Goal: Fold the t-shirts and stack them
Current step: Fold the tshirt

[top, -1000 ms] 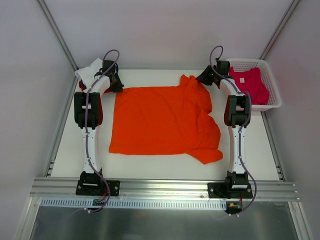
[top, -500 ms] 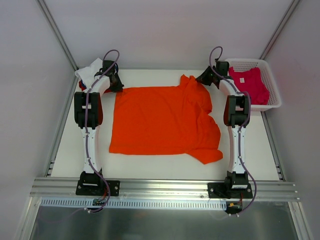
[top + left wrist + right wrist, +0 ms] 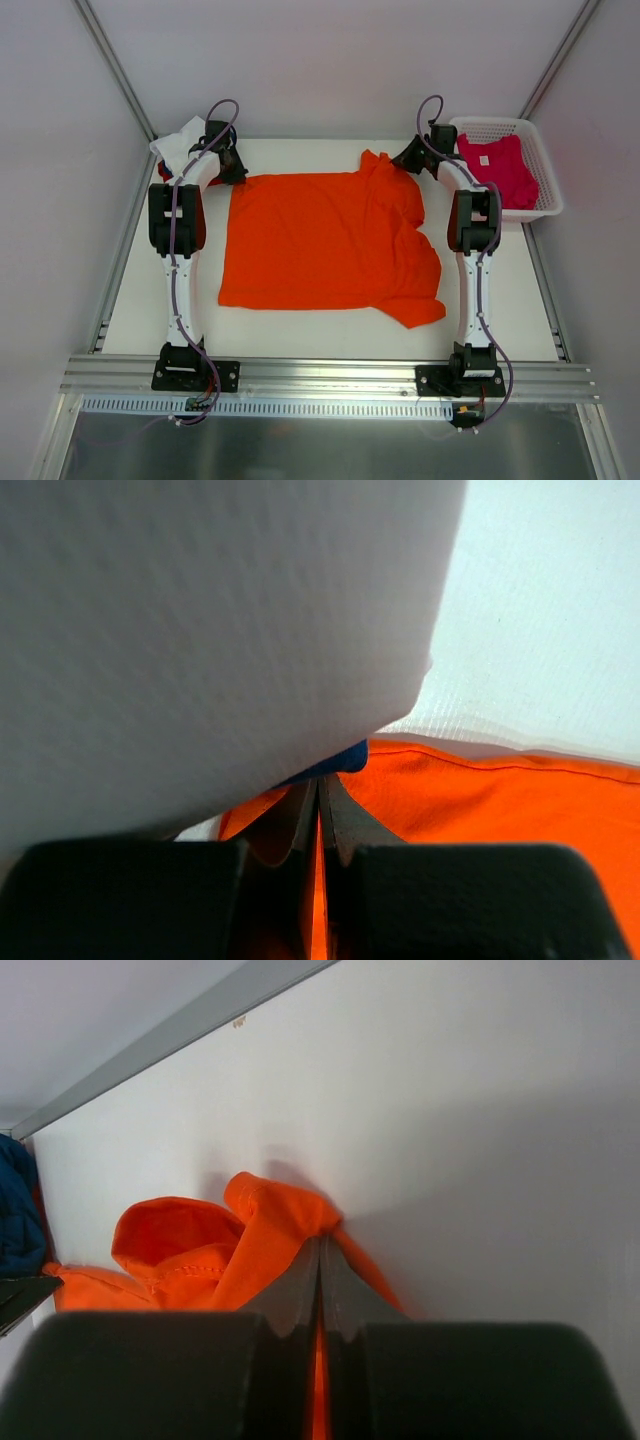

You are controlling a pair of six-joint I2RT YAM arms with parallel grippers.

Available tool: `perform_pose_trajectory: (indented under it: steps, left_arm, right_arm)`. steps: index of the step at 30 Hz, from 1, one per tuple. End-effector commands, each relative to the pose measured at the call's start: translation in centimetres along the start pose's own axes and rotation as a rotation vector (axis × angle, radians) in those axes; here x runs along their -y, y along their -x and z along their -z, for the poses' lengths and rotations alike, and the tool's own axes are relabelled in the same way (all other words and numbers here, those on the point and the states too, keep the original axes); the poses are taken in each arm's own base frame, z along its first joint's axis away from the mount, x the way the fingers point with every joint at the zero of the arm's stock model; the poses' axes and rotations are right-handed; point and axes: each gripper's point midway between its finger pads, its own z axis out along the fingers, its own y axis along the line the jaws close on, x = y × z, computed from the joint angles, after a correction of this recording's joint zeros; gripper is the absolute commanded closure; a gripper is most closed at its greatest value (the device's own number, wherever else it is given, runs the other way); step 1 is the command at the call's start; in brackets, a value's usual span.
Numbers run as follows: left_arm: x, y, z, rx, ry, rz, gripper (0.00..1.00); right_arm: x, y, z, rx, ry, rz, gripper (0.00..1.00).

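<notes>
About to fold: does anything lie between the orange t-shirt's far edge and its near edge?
Nothing visible does. The left claw and right claw are shut on the orange t-shirt at its far edge; the cloth toward its near edge lies bare.

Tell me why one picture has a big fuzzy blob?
Left wrist view: a pale shape sits too close to the lens, so it blurs and hides part of the orange t-shirt. Right wrist view: the right gripper is blurred near the lens too. Top view: sharp, evenly lit.
</notes>
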Motion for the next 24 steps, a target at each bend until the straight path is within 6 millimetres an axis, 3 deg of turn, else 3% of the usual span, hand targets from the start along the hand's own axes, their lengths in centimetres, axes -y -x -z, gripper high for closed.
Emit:
perform_pose_trajectory:
  steps: [1, 8, 15, 24]
  left_arm:
    - [1.2, 1.3, 1.5, 0.017, -0.050, -0.001, 1.00]
    - [2.2, 3.0, 5.3, 0.076, -0.076, -0.025, 1.00]
    - [2.5, 3.5, 8.7, 0.113, -0.084, -0.037, 1.00]
    - [2.8, 1.7, 12.1, 0.126, -0.080, -0.050, 1.00]
  right_arm:
    - [-4.0, 2.8, 3.3, 0.061, 0.039, 0.073, 1.00]
    - [-6.2, 3.6, 6.8, 0.093, 0.037, 0.121, 1.00]
    - [-8.4, 4.4, 10.4, 0.134, 0.042, 0.161, 1.00]
    - [-10.1, 3.6, 15.4, 0.160, 0.035, 0.192, 1.00]
